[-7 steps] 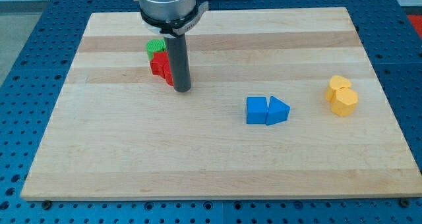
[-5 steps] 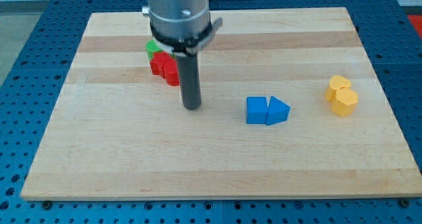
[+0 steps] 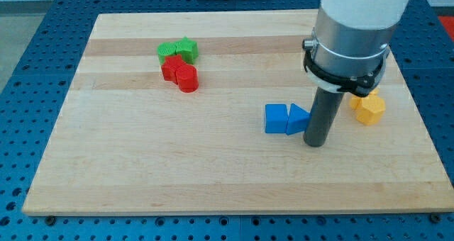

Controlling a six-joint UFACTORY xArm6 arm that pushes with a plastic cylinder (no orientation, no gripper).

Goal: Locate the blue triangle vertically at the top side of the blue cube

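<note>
The blue cube (image 3: 276,118) sits right of the board's middle. The blue triangle (image 3: 296,118) touches the cube's right side, level with it, and the rod partly hides its right edge. My tip (image 3: 314,144) rests on the board just below and to the right of the blue triangle, close against it; whether it touches cannot be told.
Two red blocks (image 3: 179,74) and two green blocks (image 3: 178,50) cluster at the upper left. Two yellow blocks (image 3: 369,108) lie at the right, partly hidden behind the arm. The wooden board (image 3: 142,163) lies on a blue perforated table.
My tip has swept from beside the red blocks across the board to the right, and now stands at the blue triangle's lower right. No block has moved.
</note>
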